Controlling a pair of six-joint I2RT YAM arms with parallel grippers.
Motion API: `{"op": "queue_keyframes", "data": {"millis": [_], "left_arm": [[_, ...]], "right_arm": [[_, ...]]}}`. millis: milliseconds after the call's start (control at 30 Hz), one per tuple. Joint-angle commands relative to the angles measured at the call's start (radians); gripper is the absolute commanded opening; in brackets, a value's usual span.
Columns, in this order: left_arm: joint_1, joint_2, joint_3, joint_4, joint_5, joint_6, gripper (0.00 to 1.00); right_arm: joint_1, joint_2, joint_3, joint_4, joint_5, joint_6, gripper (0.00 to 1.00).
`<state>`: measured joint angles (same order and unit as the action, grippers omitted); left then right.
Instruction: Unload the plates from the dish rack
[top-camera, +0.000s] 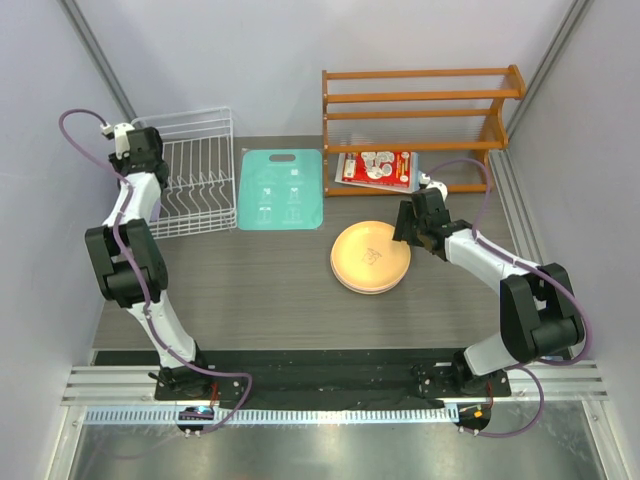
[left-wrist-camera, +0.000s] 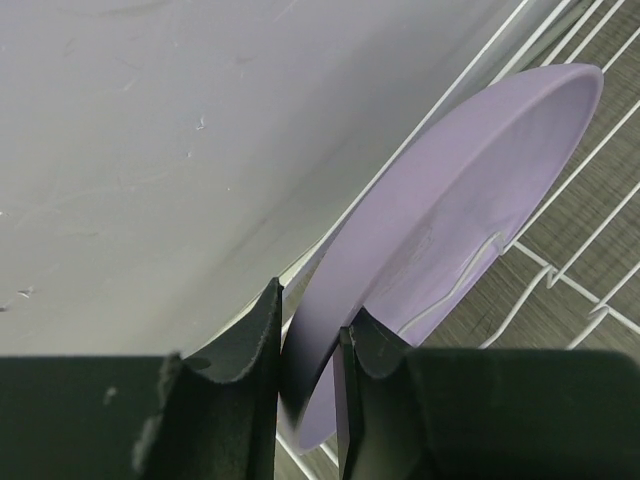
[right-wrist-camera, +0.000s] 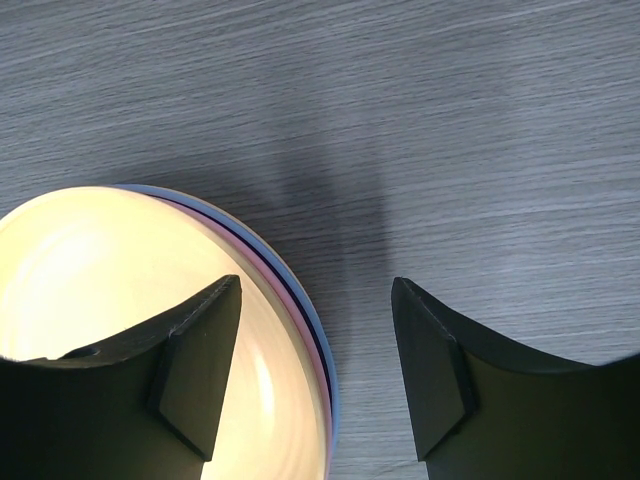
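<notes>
A lavender round plastic plate (left-wrist-camera: 450, 200) stands tilted on edge in the white wire-grid dish rack (top-camera: 205, 170), at the rack's far-left corner, close to the pale wall panel. Its rim is clamped between the two black fingers of the left tool (left-wrist-camera: 310, 350), which are drawn together against either face of the plate.

Just beside the rack's right side, a flat teal rectangular cutting board (top-camera: 282, 188) is laid on the dark wood-grain surface (top-camera: 250, 290). Further right of the rack, well apart from it, a stack of round plastic plates (top-camera: 368, 258) lies flat on the surface. A pale yellow plate is on top, and pink and light blue rims can be seen beneath it.

The right tool (right-wrist-camera: 315, 300) is held over the edge of the stack farthest from the rack. Its fingers are set apart, with nothing gripped; one is above the yellow plate and the other above bare surface. An orange wooden slatted shelf (top-camera: 420, 100) stands to the right of the rack, at the back.
</notes>
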<state>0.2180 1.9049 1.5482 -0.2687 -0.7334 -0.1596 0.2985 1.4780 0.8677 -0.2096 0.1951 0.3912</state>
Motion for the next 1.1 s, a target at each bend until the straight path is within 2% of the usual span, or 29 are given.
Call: {"op": "queue_keyframes", "data": {"millis": [0,167,433,767,900,933,1000,1033,1067], "left_arm": [[0.003,-0.004,0.039,0.054,0.009,-0.077,0.11],[0.003,-0.07,0.049,0.057,0.023,-0.051,0.0],[-0.012,-0.144,0.079,0.059,0.039,0.077,0.0],[-0.074,-0.216,0.027,0.12,-0.101,0.232,0.0],[-0.095,-0.268,0.009,0.089,-0.104,0.197,0.0],[-0.1,-0.299,0.01,0.039,-0.074,0.175,0.0],[-0.114,-0.328,0.022,-0.036,-0.032,0.063,0.0],[-0.118,-0.358,0.033,-0.134,0.083,0.027,0.0],[-0.126,-0.372,0.038,-0.167,0.129,-0.057,0.0]], "right_arm": [[-0.006,-0.005,0.031,0.035,-0.006,0.005,0.67],[-0.006,-0.007,0.022,0.03,-0.014,0.009,0.67],[-0.006,-0.03,0.02,0.03,-0.031,0.0,0.67],[-0.007,-0.113,-0.006,-0.011,-0.042,0.003,0.68],[-0.006,-0.172,-0.029,-0.036,-0.036,0.006,0.68],[-0.006,-0.186,-0.029,-0.042,-0.037,0.008,0.68],[-0.006,-0.231,-0.032,-0.056,-0.063,0.009,0.68],[-0.006,-0.246,-0.033,-0.057,-0.08,0.009,0.68],[-0.006,-0.278,-0.035,-0.059,-0.095,0.009,0.68]]}}
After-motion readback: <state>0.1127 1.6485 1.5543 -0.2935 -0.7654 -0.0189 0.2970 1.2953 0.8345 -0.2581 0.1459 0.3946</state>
